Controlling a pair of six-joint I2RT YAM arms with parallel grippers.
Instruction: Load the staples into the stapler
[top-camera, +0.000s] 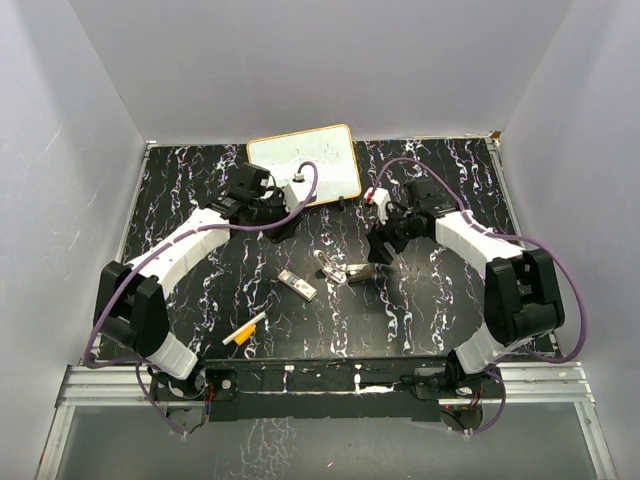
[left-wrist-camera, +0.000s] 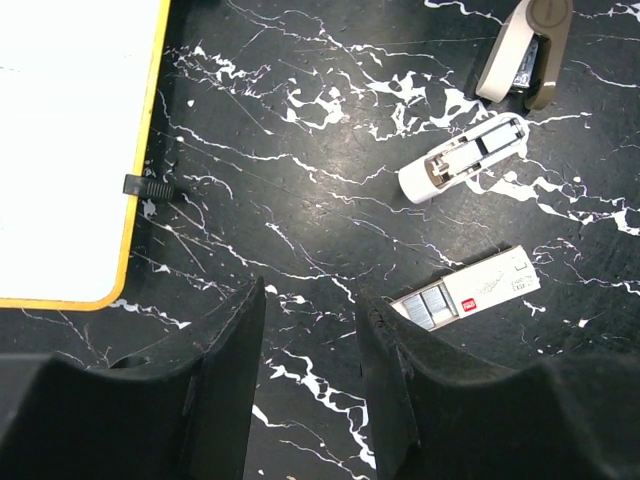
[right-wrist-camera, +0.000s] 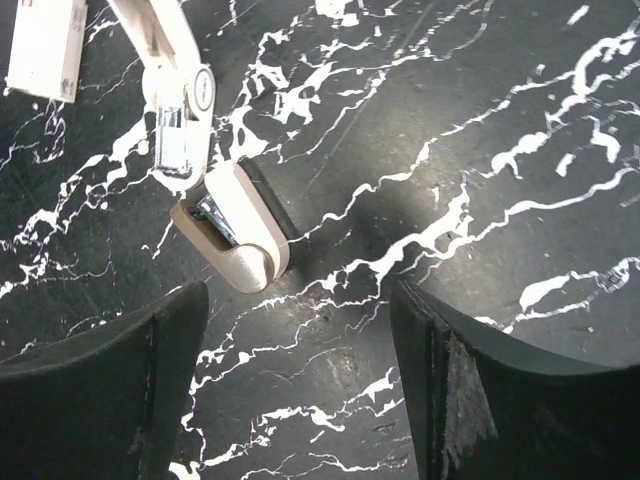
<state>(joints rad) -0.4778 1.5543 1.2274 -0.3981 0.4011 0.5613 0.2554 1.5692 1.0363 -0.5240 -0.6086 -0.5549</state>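
Note:
The stapler (top-camera: 343, 270) lies opened out flat at the middle of the table. Its white magazine part (left-wrist-camera: 462, 158) and beige base part (left-wrist-camera: 527, 50) are spread apart. The staples (top-camera: 298, 285) are a flat white pack with grey strips showing at one end (left-wrist-camera: 470, 297). The pack lies just left of the stapler. My left gripper (left-wrist-camera: 310, 340) hovers open over bare tabletop, with the pack just right of its right finger. My right gripper (right-wrist-camera: 300, 330) stands open and holds nothing. It hangs just right of the stapler's beige rounded end (right-wrist-camera: 232, 240).
A whiteboard (top-camera: 305, 165) with a yellow rim lies at the back centre, and a small black clip (left-wrist-camera: 150, 186) sits by its edge. An orange-and-white marker pen (top-camera: 245, 330) lies near the front left. White walls enclose the black marbled table (top-camera: 420, 300).

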